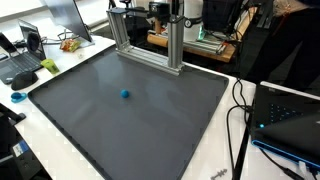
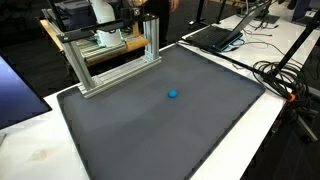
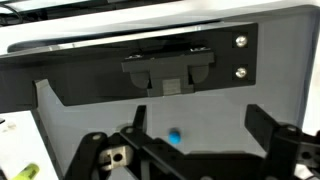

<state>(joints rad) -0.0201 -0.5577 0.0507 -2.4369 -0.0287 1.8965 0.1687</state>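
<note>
A small blue ball (image 1: 125,95) (image 2: 173,95) lies alone near the middle of a dark grey mat (image 1: 150,120) (image 2: 180,130), as both exterior views show. In the wrist view my gripper (image 3: 198,125) is open, its two dark fingers (image 3: 262,125) spread wide with nothing between them. It hangs well above the mat, and the ball (image 3: 174,136) shows below, in the gap nearer the left finger. Neither exterior view shows the gripper clearly.
An aluminium frame (image 1: 150,45) (image 2: 110,60) stands at the mat's far edge. A dark bracket with screws (image 3: 170,65) crosses the top of the wrist view. Laptops (image 1: 285,110) (image 2: 225,35) and cables (image 1: 240,110) (image 2: 280,75) lie beside the mat.
</note>
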